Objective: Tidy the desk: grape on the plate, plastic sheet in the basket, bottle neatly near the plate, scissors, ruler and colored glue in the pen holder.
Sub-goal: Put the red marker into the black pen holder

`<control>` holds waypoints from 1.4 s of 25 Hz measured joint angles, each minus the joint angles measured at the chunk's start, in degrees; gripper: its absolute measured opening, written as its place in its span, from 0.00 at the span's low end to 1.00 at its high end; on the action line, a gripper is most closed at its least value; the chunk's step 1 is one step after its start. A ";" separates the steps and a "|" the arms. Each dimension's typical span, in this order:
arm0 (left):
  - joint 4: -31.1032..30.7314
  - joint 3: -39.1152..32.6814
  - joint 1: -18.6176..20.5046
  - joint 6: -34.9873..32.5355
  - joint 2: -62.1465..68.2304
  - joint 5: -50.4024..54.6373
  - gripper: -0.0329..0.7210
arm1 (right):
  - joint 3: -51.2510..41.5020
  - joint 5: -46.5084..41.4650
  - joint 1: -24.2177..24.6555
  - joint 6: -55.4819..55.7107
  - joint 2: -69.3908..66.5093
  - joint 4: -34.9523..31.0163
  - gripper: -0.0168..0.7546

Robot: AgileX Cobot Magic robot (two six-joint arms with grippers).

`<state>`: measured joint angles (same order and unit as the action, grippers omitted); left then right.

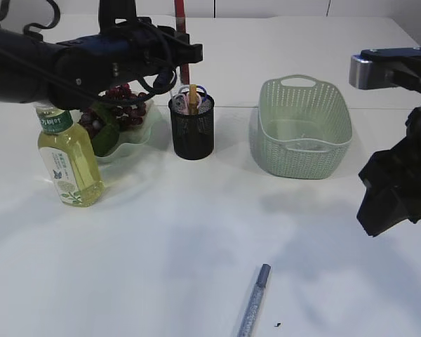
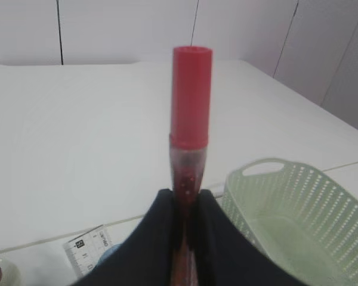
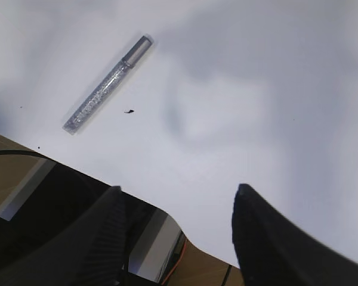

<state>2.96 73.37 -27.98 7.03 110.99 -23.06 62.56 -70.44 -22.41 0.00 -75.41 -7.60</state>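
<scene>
Silver glitter glue (image 1: pixel 253 302) on table, right end effector (image 3: pixel 179 238) agape, empty, left end effector (image 2: pixel 187 238) pinching red glue (image 2: pixel 190 119), clearest from wrist.

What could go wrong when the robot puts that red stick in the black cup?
The left claw pinches the red glue stick around its middle, so it might tip or slip. The pen holder already has things in it, so the stick could bump them or catch on the rim. The bottle stands under that arm and might get knocked. The silver glue stick lies close to the table's front edge and could roll off.
</scene>
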 joint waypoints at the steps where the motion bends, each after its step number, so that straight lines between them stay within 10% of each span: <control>1: 0.00 1.21 0.11 0.00 1.09 0.51 0.12 | 0.00 0.00 0.00 0.00 0.00 0.00 0.60; 35: -2.24 6.51 3.21 0.00 12.47 0.83 0.12 | 0.00 0.00 0.00 0.00 0.00 0.00 0.60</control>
<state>0.72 79.88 -24.77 7.03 123.46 -22.23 62.56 -70.44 -22.41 0.00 -75.41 -7.60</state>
